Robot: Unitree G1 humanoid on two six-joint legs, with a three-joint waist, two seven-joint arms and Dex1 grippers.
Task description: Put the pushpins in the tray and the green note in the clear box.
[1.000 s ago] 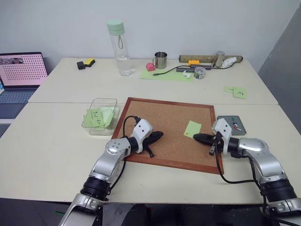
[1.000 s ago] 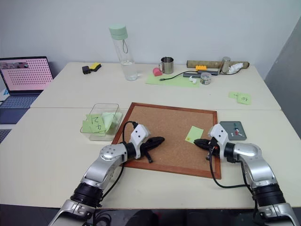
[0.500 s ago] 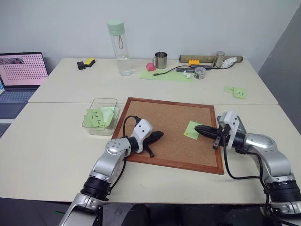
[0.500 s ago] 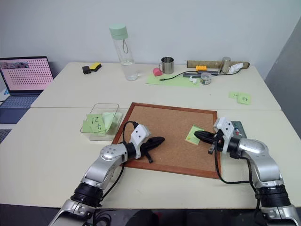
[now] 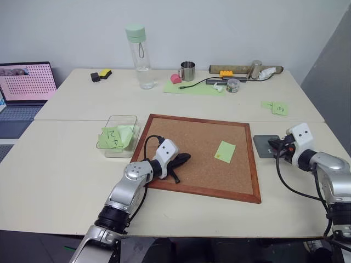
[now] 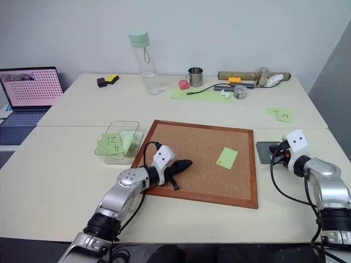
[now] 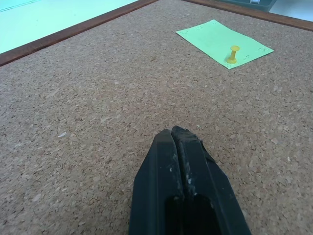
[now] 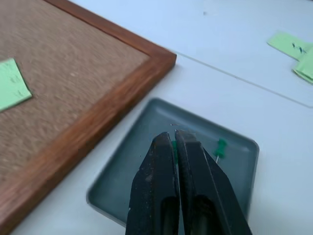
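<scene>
The green note [image 5: 225,151] is lying flat on the right half of the corkboard [image 5: 181,137], a plain light green square with no writing, turned a little askew to the board's frame. In the left wrist view a small yellow pushpin [image 7: 233,53] is standing through it near one edge, its head upright above the paper.

The left gripper [image 5: 184,159] is resting over the left part of the corkboard, well apart from the note, with its two black fingers [image 7: 168,166] pressed together and nothing between them.

The right gripper [image 8: 175,142] is hovering over the small dark grey tray [image 6: 262,152], which is sitting on the table just beside the board's right frame. Its fingers are almost together, with only a thin gap showing; something green is showing right at the tips, and I cannot tell whether it is pinched there. A green pushpin [image 8: 220,147] is lying on its side inside the tray, close to the fingertips.

The clear box [image 5: 112,121] is standing on the table just left of the corkboard, holding a few green notes [image 5: 111,137], one with black marks on it.
</scene>
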